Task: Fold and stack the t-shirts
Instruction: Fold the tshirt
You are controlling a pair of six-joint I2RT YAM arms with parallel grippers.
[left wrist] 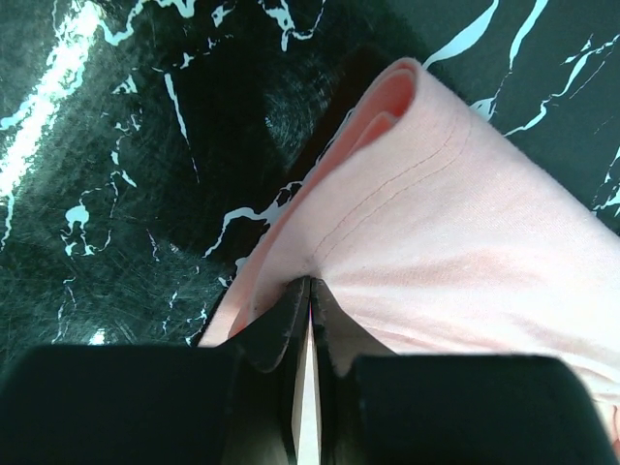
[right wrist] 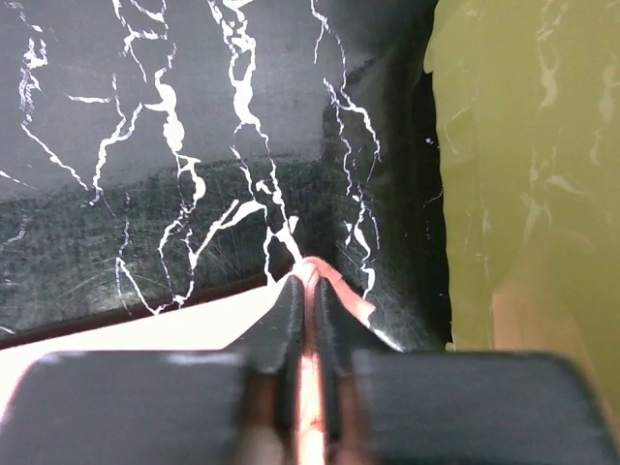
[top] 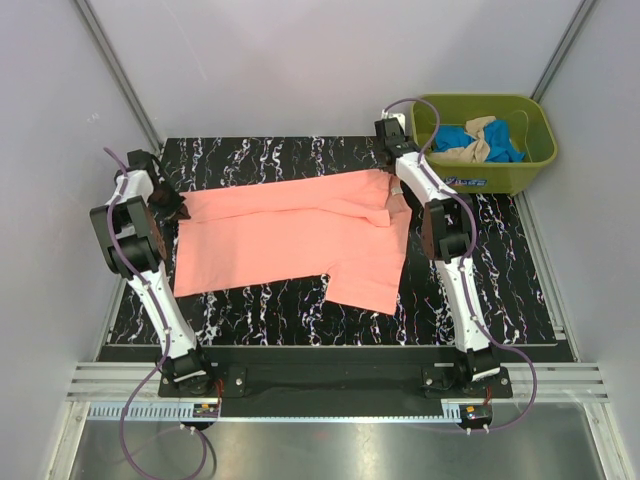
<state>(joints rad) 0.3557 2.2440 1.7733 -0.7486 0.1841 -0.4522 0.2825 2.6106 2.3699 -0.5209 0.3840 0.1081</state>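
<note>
**Q:** From the top camera, where is the cloth?

**Me:** The salmon-pink t-shirt [top: 290, 235] lies spread across the black, white-veined desk [top: 500, 290], between my two arms. It is one plain colour and mostly flat. One piece reaches toward the near edge, and there is a fold of cloth at the right end. My left claw [top: 178, 208] is at its left edge and my right claw [top: 393, 186] is at its far right corner. From this view I cannot tell how wide they stand. Beside my right arm, at the far right corner, stands the olive-green tub [top: 515, 175]. Inside it a blue t-shirt [top: 455, 135] and a beige t-shirt [top: 480, 140] lie crumpled together.

**Q:** And the left wrist camera?

**Me:** Here my left claw [left wrist: 310, 291] is narrow, almost closed, and the pink hem goes in between the tips, so it pinches the shirt. The cloth lifts from the desk and curls over in a soft roll. A stitched line runs along near its edge.

**Q:** The right wrist?

**Me:** The right claw [right wrist: 308, 288] is closed too, with a thin strip of pink cloth squeezed inside it. More of the shirt shows pale at the lower left. The tub's wall is near, on the right.
</note>
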